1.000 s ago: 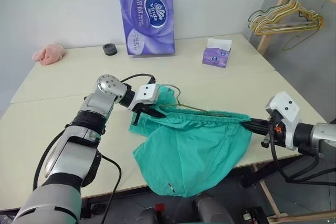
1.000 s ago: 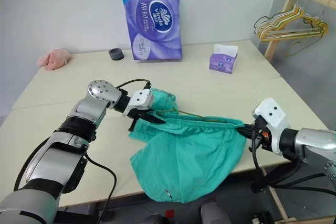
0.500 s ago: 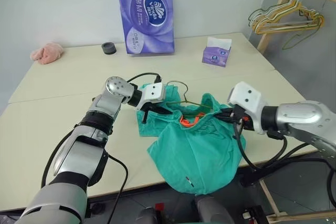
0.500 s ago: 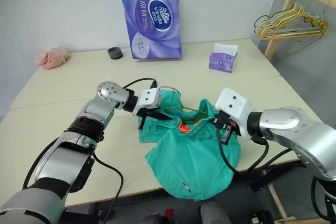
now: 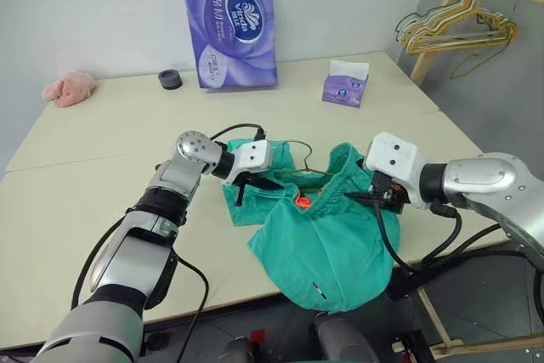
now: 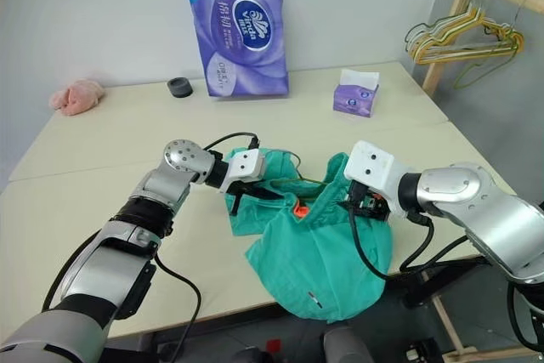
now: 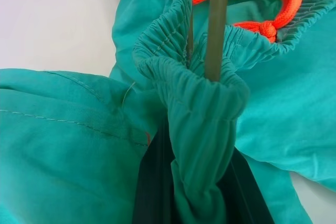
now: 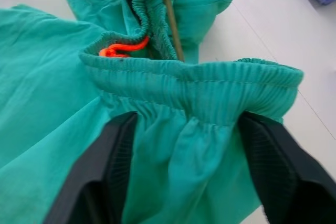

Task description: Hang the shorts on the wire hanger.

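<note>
The teal shorts [image 5: 327, 235] lie bunched at the front of the pale counter [image 5: 102, 159], their lower part hanging over its front edge, with the olive wire hanger [image 7: 216, 24] threaded through the gathered waistband. The left gripper [image 5: 255, 183] has its fingers [image 7: 157, 192] pressed together on a fold of that waistband beside the wire. The right gripper [image 8: 184, 171] has its fingers [image 8: 105, 171] spread wide, the other end of the waistband lying loose between them, while an orange drawstring [image 5: 301, 202] shows at the waist opening.

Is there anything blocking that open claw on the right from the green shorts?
Nothing visible does. The right gripper has its fingers spread on either side of the bunched waistband of the shorts, with only cloth between them.
</note>
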Available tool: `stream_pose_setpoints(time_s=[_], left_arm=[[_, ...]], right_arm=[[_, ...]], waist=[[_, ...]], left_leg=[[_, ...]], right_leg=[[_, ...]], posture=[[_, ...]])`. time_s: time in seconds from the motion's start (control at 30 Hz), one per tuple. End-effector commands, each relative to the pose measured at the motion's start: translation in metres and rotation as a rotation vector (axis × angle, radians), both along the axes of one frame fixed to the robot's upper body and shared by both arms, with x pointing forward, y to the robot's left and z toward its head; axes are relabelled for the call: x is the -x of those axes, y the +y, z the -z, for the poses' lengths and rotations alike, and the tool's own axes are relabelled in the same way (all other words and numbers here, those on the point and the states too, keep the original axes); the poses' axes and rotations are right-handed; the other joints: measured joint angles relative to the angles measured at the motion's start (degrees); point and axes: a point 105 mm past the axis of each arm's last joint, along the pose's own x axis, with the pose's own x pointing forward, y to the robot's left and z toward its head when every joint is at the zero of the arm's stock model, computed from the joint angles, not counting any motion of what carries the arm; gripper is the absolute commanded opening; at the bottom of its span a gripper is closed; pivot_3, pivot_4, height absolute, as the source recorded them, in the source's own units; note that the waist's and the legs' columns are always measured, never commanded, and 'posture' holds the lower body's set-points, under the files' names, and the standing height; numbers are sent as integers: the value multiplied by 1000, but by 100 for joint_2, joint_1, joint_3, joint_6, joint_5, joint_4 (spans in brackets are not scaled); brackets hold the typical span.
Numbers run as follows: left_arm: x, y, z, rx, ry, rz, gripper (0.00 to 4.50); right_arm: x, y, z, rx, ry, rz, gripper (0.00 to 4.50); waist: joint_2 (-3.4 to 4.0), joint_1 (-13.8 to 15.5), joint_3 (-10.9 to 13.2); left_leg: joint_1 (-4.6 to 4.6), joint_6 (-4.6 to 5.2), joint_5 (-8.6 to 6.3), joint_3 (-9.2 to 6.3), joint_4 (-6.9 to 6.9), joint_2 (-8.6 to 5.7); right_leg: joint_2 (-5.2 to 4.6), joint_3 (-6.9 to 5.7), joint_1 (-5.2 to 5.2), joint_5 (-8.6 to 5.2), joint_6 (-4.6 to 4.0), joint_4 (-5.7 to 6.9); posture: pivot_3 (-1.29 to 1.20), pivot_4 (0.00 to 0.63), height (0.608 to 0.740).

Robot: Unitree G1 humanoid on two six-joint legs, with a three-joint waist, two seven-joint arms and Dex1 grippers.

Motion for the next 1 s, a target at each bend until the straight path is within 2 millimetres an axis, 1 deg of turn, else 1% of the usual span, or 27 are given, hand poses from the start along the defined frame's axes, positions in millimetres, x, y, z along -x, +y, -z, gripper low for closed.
stream_pose_setpoints(time_s=[0.03, 0.13, 0.2, 0.27, 0.37, 0.43, 0.5, 0.63, 0.7, 0.77, 0.9, 1.0], left_arm=[[-1, -6, -12, 49, -45, 4, 0], [-1, -6, -11, 55, -45, 7, 0], [0, -7, -12, 57, -45, 7, 0], [0, -7, -12, 58, -47, 9, 0], [-1, -8, -12, 60, -48, 10, 0], [-1, -8, -12, 61, -48, 12, 0], [0, -9, -12, 61, -48, 13, 0], [0, -10, -10, 54, -49, 20, 0], [0, -10, -11, 53, -49, 20, 0], [0, -10, -10, 51, -49, 20, 0], [1, -9, -10, 50, -49, 20, 0], [1, -9, -10, 52, -49, 19, 0]], right_arm=[[4, -4, -22, 6, -82, -8, 3512], [3, -35, -11, 85, -47, 84, 3512], [3, -47, -5, 110, -29, 120, 3512], [5, -53, 0, 122, -13, 130, 3512], [10, -53, 3, 108, 23, 117, 3512], [9, -55, 4, 108, 22, 123, 3512], [4, -58, 7, 100, 28, 142, 3512], [-7, -62, 22, 106, 58, 161, 3512], [-11, -61, 26, 110, 65, 151, 3512], [-15, -59, 26, 109, 66, 139, 3512], [-28, -47, 26, 115, 53, 90, 3512], [-30, -39, 27, 114, 66, 50, 3512]], waist=[[0, -2, 0], [0, 27, -1], [1, 14, -1], [2, 5, -2], [5, -24, -4], [5, -24, -4], [5, -20, -4], [5, -20, -4], [6, -23, -5], [7, -26, -5], [8, -65, -6], [9, -85, -6]], left_leg=[[-1, 0, 0, -1, 0, 0], [-3, 0, 0, -6, 1, -1], [-6, 0, 0, -8, 2, -3], [-3, 0, 0, -2, 2, -4], [0, 0, 0, -1, 1, -2], [0, 0, 0, -2, 0, 0], [-1, 0, 0, -2, 1, -1], [-1, 0, 0, -2, 2, -2], [0, 0, 0, -3, 2, -2], [0, 0, 0, -1, 2, -2], [1, 0, 0, -3, 2, -2], [-1, 0, 1, -8, 2, -2]], right_leg=[[0, 0, 0, 0, 0, 0], [-2, -6, 1, 0, 0, -2], [-4, -8, 2, 0, 0, -5], [-6, -4, 3, 0, 0, -1], [-3, -3, 2, 0, 0, 1], [-2, -4, 2, 0, 0, 1], [-2, -5, 3, 0, 0, 1], [-2, -5, 4, 0, 0, 0], [-2, -5, 4, 0, 0, 0], [-2, -3, 4, 0, 0, 1], [-2, -5, 4, 0, 0, 1], [-3, -9, 3, 0, 0, 1]], posture=[[-294, 50, 740], [-297, 51, 740], [-297, 51, 740], [-297, 51, 740], [-299, 52, 740], [-301, 52, 740], [-302, 52, 740], [-301, 49, 740], [-299, 49, 740], [-298, 48, 740], [-294, 47, 740], [-294, 47, 740]])
